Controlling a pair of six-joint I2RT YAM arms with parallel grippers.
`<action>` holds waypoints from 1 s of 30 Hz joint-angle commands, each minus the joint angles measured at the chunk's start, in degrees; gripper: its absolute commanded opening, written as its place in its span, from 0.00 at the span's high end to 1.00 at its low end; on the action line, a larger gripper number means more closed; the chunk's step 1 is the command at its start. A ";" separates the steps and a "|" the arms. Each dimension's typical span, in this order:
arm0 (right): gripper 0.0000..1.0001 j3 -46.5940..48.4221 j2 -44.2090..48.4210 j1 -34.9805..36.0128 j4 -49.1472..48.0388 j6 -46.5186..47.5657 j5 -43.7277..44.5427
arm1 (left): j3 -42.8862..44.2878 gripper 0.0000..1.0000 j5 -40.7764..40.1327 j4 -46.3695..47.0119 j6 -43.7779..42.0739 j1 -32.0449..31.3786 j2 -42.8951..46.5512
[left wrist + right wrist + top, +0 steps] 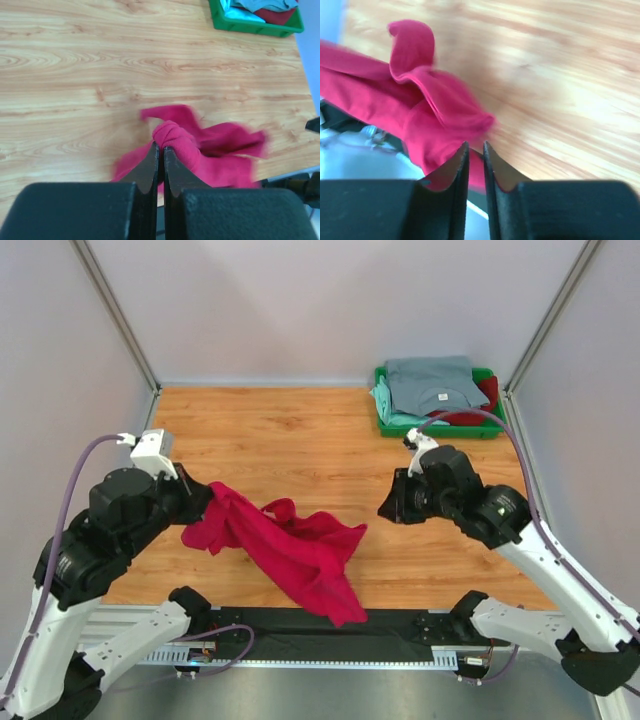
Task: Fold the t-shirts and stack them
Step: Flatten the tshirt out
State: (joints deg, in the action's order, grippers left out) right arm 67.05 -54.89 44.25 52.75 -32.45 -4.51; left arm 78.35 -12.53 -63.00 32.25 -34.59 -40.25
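Note:
A bright crimson-red t-shirt [300,555] hangs crumpled from my left gripper above the wooden table, left of centre, its lower end trailing toward the near edge. My left gripper [200,508] is shut on a bunched fold at the shirt's left end; the left wrist view shows the gripper [163,145] pinching the red cloth [215,155] at its tips. My right gripper [385,510] hovers just right of the shirt's right edge. In the right wrist view it [476,145] stands slightly open, the red shirt [420,110] hanging beyond the tips, nothing held.
A green tray [440,432] at the back right holds folded tees: grey-blue [432,385] on top, mint-green [385,400] and darker red [487,390] under it. A black strip [400,622] runs along the near edge. Grey walls close three sides.

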 commanded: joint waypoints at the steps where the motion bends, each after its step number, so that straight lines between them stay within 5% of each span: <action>1: 0.83 7.63 -5.38 -7.74 5.17 6.16 5.39 | 3.65 1.00 -3.20 4.55 -3.33 0.49 -3.25; 2: 1.00 9.14 -7.14 -9.43 4.99 6.69 5.39 | 4.35 1.00 -3.02 4.82 -3.68 0.49 -3.87; 7: 1.00 17.58 -22.84 -16.56 1.83 6.87 -4.78 | 2.18 1.00 -0.40 1.92 -1.76 0.49 -10.09; 12: 0.63 15.15 -29.04 -10.17 -1.76 5.03 -17.97 | -2.05 1.00 6.72 4.54 1.75 0.49 -11.17; 16: 0.45 0.92 -29.39 4.92 -22.08 -1.55 -21.23 | -3.29 1.00 8.84 7.45 2.82 0.49 -9.50; 21: 0.36 -8.85 -35.00 12.78 -47.77 -16.03 -18.61 | -0.75 1.00 9.28 10.17 5.80 0.57 -4.59; 30: 0.33 -6.05 -43.87 17.01 -63.01 -18.60 -14.73 | 6.56 1.00 9.28 6.32 7.92 0.49 -0.80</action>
State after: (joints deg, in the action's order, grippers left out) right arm 58.11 -95.57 59.70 2.13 -48.10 -21.50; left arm 83.11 -4.47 -57.32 38.61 -34.30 -41.06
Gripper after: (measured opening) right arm 0.667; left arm 0.017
